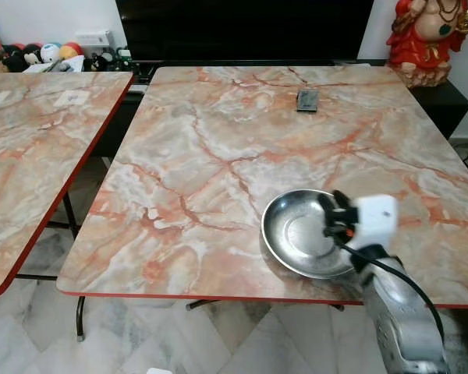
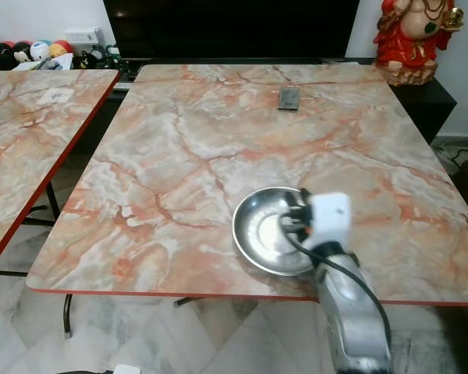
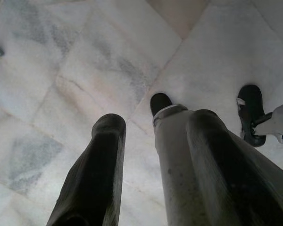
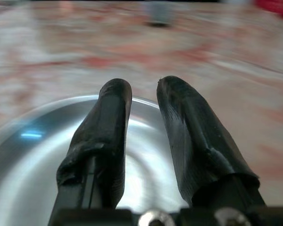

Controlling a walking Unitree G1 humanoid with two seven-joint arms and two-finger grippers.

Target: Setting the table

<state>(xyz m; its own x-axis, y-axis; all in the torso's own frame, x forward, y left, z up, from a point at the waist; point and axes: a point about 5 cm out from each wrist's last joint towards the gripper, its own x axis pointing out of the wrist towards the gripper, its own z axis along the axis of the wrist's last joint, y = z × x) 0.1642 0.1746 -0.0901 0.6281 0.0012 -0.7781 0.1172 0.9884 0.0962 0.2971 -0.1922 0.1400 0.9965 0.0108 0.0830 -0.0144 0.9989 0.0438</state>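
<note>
A shiny steel bowl (image 1: 300, 234) sits flat on the marble table (image 1: 210, 140), close to its near edge and right of the middle. My right gripper (image 1: 333, 214) reaches over the bowl's right side from the near edge. In the right wrist view its black fingers (image 4: 115, 122) stand a narrow gap apart above the bowl's inside (image 4: 28, 155), and nothing lies between them. My left gripper (image 3: 155, 120) hangs idle over the floor, fingers apart.
A small dark flat object (image 1: 307, 99) lies near the table's far edge. A second marble table (image 1: 31, 140) stands to the left across a gap. A red statue (image 1: 429, 35) is on a dark cabinet at back right. Pale marble floor tiles (image 1: 218, 335) lie below.
</note>
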